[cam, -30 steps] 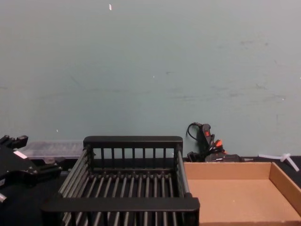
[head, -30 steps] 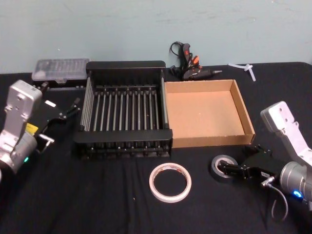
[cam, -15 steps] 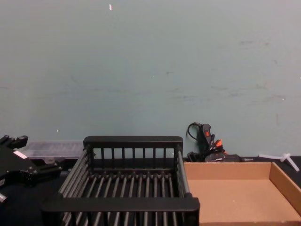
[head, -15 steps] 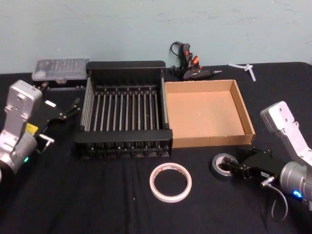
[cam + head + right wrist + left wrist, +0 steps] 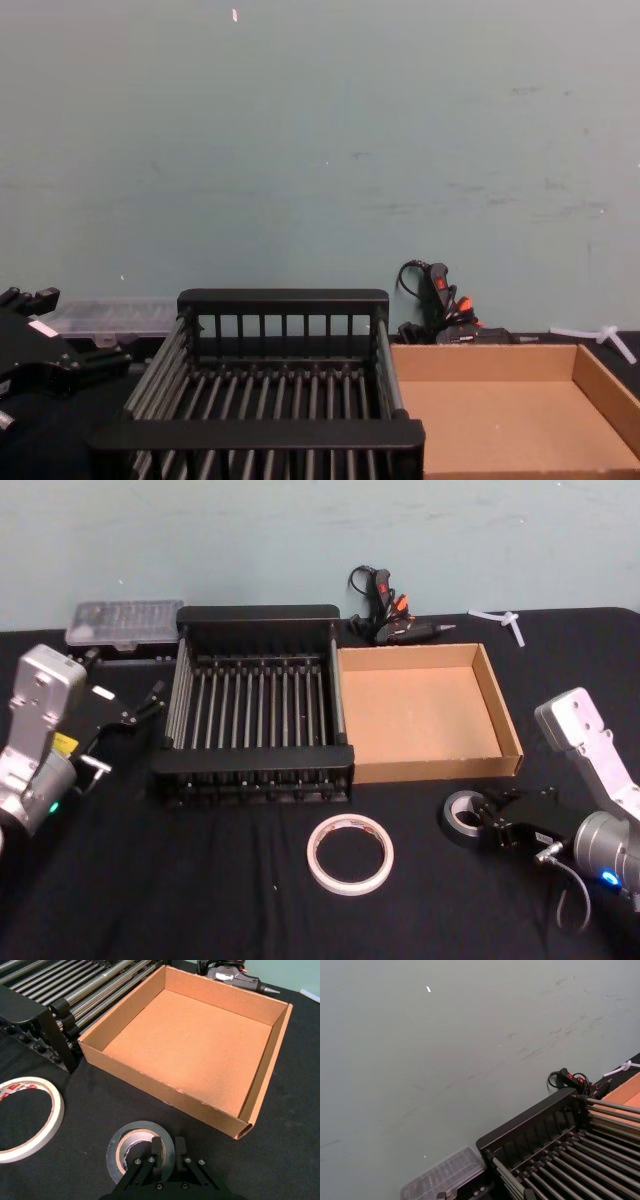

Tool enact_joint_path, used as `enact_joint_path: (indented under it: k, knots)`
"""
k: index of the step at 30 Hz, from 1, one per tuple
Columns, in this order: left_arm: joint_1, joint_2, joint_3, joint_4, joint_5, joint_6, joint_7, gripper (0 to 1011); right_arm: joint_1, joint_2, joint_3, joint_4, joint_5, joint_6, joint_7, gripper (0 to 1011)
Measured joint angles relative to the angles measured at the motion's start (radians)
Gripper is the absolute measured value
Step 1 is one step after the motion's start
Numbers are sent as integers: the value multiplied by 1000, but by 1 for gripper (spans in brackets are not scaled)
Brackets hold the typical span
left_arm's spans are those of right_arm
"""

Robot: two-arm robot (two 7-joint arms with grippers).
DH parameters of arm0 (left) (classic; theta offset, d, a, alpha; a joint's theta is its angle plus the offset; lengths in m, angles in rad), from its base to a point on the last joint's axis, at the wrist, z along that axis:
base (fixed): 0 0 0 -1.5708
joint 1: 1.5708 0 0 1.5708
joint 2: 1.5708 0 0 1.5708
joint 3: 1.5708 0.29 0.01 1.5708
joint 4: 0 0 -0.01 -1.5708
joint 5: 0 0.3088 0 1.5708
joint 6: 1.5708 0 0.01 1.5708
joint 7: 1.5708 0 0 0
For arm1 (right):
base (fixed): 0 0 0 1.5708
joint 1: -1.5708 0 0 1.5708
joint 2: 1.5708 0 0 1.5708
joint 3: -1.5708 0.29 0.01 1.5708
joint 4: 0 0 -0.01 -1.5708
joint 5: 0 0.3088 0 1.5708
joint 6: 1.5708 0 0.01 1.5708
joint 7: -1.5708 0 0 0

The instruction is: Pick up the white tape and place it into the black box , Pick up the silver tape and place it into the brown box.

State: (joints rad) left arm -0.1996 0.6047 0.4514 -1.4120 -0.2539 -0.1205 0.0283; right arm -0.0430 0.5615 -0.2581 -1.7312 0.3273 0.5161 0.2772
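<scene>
Moved: silver tape (image 5: 462, 814) now sits a little nearer the right edge of the tabletop than a second ago, and my right gripper (image 5: 490, 826) has closed on it.
Right fingers: pinched together on the wall of the silver tape (image 5: 140, 1149), one finger inside the core and one outside, because a thick roll is easiest to carry by its wall.
Silver tape place: flat on the black tabletop, just in front of the near right corner of the brown box (image 5: 428, 713), apart from it.
Brown box: nothing inside, open side up, so a short lift over the low wall looks enough.
White tape: (image 5: 349, 853) untouched near the front edge of the tabletop, before the black box (image 5: 257, 712).
Left gripper: (image 5: 130, 715) parked by the left edge, beside the black box; unchanged, fingers wide apart.
</scene>
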Motion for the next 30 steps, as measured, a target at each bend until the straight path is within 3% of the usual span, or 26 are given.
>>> enact_joint_path:
  k: [13,30]
  knots:
    - [0,0,0,0,0,0,0,1001,-7,-3,11,-8,-1,-12,10,158]
    - [0,0,0,0,0,0,0,1001,-31,20,49,-99,13,-63,56,158]
